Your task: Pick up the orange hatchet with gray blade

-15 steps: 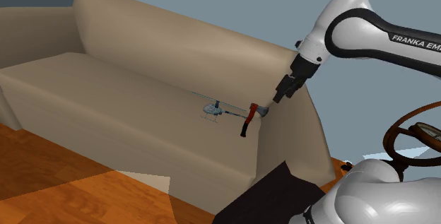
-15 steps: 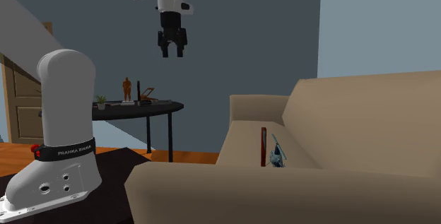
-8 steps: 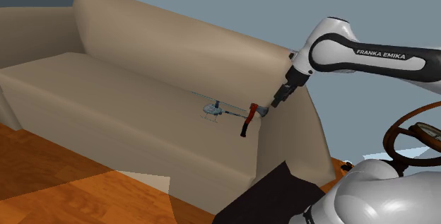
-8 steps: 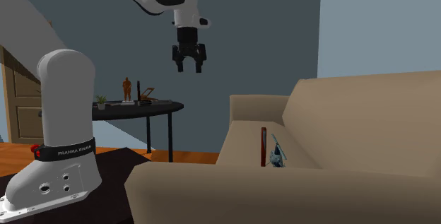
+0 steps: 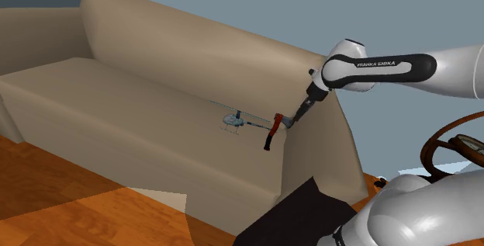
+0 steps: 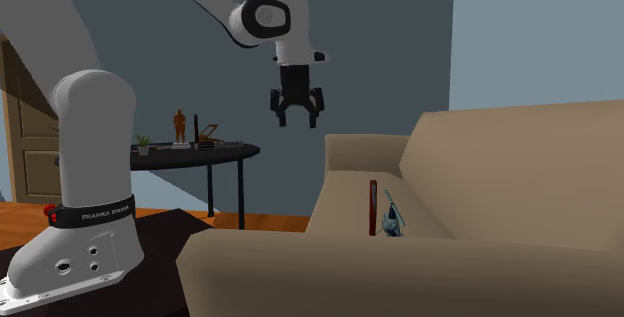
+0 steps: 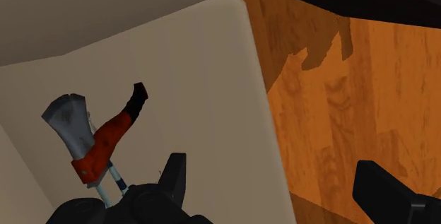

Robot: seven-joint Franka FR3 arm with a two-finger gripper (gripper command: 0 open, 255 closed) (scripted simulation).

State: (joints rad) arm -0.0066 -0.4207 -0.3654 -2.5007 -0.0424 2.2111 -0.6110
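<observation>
1. The jaws are shown apart with nothing between them. In the wrist view the two black fingers [image 7: 174, 179] are separated by a gap through which the sofa's edge and the floor are seen.
2. The jaws are held in the air, pointed downward, by the white arm [image 6: 262, 17]. In the second exterior view they are placed above and to one side of the sofa's end armrest [image 6: 365, 150], touching nothing.
3. The hatchet [image 7: 104, 139] is drawn with a red-orange handle, a black grip end and a gray blade. It is stood upright on the seat cushion [image 5: 116, 105], close to that armrest. In the wrist view it is seen off to one side, beyond one finger, and no contact is made with it.
4. A small grey-blue object [image 5: 232, 119] is set just beside the hatchet's blade end. What it is cannot be told.
5. The beige sofa [image 5: 155, 43] is stood on a wooden floor [image 7: 339, 116]. Beyond it, a dark round tabletop [image 6: 225, 152] with a small figurine [image 6: 180, 125] is shown.
6. The task is judged to be at the approach. No grasp is made and the hatchet is not lifted. The jaws remain to be centred over the handle, lowered, closed and raised.
</observation>
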